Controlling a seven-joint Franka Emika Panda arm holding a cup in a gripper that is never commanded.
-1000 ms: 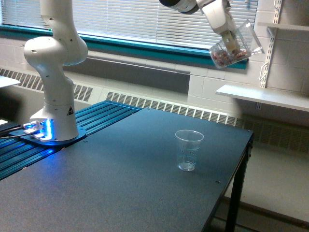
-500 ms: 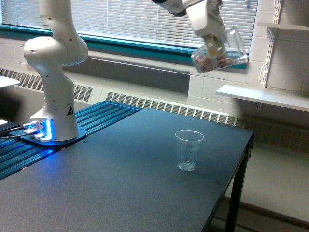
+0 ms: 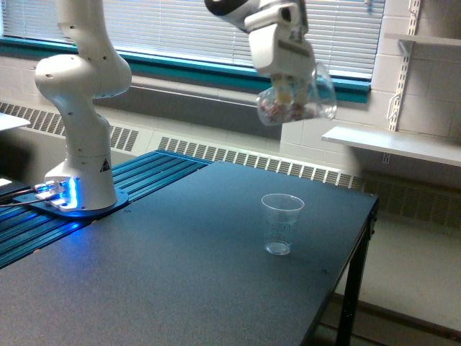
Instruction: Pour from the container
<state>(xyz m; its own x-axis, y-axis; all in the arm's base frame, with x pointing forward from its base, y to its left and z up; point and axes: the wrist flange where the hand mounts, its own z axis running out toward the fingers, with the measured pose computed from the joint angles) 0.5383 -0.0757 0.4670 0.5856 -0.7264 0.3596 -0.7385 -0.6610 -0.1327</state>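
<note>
- Compared with the two earlier frames, the white robot gripper (image 3: pixel 292 90) and the clear plastic tumbler-like container of reddish-brown and pale pieces (image 3: pixel 297 101) have travelled toward the exterior view's left, from beside the wall shelf to a position roughly over the receiving cup.
- Gripper state: closed around the container, which hangs high in the air, well above the dark grey table (image 3: pixel 180 267), tilted steeply toward horizontal with its contents gathered at the lower end.
- Receiving vessel: a clear tapered plastic cup with faint printed marks (image 3: pixel 282 223) stands upright on the table near its far right edge, apparently empty.
- Step in hand (judged): transport and alignment before the pour; no pieces are seen falling.
- Next move (judged): bring the container's mouth directly over the cup, probably lower, then tip further so the pieces fall inside rather than scatter.
- Hard to make out: motion blur softens the container; the direction of its mouth and the exact finger contact cannot be determined. The arm's upper links are cut off by the top edge.
</note>
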